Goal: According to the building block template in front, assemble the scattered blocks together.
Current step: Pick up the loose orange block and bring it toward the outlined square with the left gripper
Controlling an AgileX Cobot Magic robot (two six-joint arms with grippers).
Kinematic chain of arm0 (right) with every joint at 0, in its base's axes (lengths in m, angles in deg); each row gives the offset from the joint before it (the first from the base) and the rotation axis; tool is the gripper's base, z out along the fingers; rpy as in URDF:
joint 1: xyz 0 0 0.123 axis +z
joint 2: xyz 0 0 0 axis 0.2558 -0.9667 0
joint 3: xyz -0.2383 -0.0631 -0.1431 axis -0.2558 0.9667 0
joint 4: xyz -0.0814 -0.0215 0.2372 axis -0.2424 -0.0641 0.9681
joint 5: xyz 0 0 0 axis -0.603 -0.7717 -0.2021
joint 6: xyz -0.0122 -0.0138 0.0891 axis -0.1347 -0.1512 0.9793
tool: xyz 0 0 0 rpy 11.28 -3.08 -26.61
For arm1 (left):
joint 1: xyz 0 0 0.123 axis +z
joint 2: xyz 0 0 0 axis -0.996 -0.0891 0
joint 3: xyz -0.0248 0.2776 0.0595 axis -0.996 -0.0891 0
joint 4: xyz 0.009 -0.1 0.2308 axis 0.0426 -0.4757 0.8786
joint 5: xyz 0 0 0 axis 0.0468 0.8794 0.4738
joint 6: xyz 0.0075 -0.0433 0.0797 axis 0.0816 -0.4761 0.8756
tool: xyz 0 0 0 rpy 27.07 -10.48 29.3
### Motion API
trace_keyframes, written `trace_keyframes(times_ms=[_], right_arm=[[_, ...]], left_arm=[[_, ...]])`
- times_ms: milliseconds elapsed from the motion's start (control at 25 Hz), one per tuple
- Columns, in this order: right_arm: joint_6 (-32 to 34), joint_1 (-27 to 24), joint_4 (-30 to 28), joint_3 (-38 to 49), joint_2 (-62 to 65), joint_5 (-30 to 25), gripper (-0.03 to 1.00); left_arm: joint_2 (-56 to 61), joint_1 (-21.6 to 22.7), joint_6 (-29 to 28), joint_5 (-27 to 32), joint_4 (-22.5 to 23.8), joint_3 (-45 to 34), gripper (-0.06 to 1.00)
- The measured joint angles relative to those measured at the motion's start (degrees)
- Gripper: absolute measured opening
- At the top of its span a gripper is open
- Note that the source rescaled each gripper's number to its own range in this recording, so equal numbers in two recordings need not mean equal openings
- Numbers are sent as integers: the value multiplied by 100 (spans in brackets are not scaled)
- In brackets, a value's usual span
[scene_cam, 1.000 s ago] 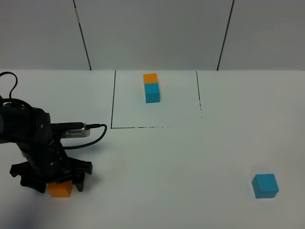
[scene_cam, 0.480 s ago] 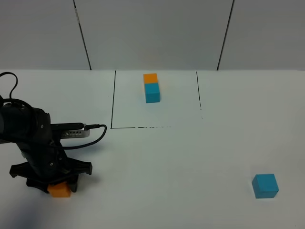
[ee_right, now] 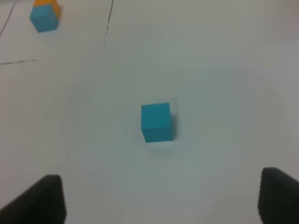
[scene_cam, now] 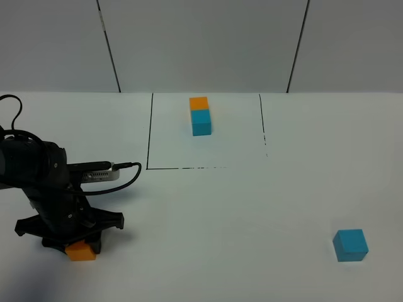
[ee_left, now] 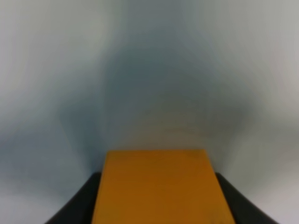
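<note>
Where the desk (scene_cam: 252,207) came closest to the camera, by its front left corner, the left gripper (scene_cam: 80,244) pointed straight down and had its jaws clamped on the loose orange cube (scene_cam: 80,253). The cube sat flat on the desk, its front face squared to the front edge, and only its lower front showed under the black arm (scene_cam: 38,182). In the left wrist view the cube's top face filled the gap between the two dark fingers (ee_left: 77,205), which pressed against both its sides. A black cable (scene_cam: 129,179) looped from the arm over the desk surface.

Towards the front right corner, well apart from the orange cube, the loose blue cube (scene_cam: 350,245) stood alone, turned very slightly off square. The right gripper (ee_right: 161,198) hung above it with its jaws spread wide and nothing between them; it did not show in the high view.

Farther back, at the middle of the far edge, the model pair (scene_cam: 201,116) lay inside a thin black outline (scene_cam: 147,138) whose front line was broken in places. Its two cubes touched, and its long axis ran from front to back: the blue half faced the front edge, the orange half pointed at the wall (scene_cam: 201,44).
</note>
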Motion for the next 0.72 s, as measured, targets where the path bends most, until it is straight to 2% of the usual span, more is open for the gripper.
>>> trace_keyframes(times_ms=[320, 720], right_arm=[[0, 0, 0, 0, 0, 0, 66], [0, 0, 0, 0, 0, 0, 66]], left_arm=[[18, 0, 814, 147, -105, 10, 0], [171, 0, 1840, 1546, -33, 1045, 0]])
